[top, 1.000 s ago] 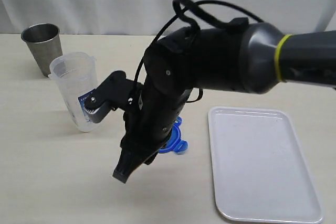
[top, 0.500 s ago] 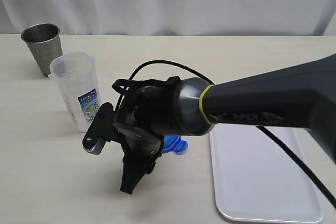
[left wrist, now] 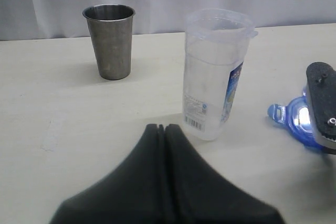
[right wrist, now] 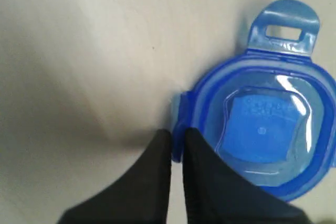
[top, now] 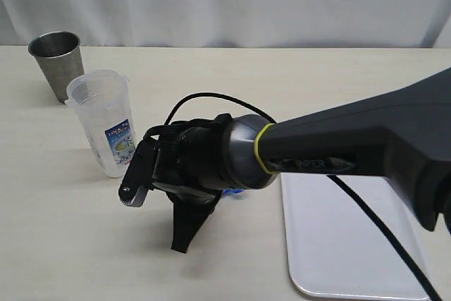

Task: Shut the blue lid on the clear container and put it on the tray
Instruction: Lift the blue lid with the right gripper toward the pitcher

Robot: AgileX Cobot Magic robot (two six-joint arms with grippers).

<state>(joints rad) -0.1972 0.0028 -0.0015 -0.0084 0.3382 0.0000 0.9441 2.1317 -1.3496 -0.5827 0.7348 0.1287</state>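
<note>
The blue lid lies flat on the table, right of the clear container, which stands upright and open. My right gripper is shut on the lid, pinching one side flap between its fingertips. In the exterior view the right arm hides the lid except for a blue sliver. The container stands apart to the left of that arm. My left gripper is shut and empty, well above the table just short of the container. The white tray lies at the right.
A grey metal cup stands at the back left, behind the container, and also shows as the cup in the left wrist view. A white curtain closes off the table's far edge.
The right arm has dropped lower over the lid, covering nearly all of it in the exterior view. Its jaws have closed onto the lid's flap. Container, cup and tray have not moved.
</note>
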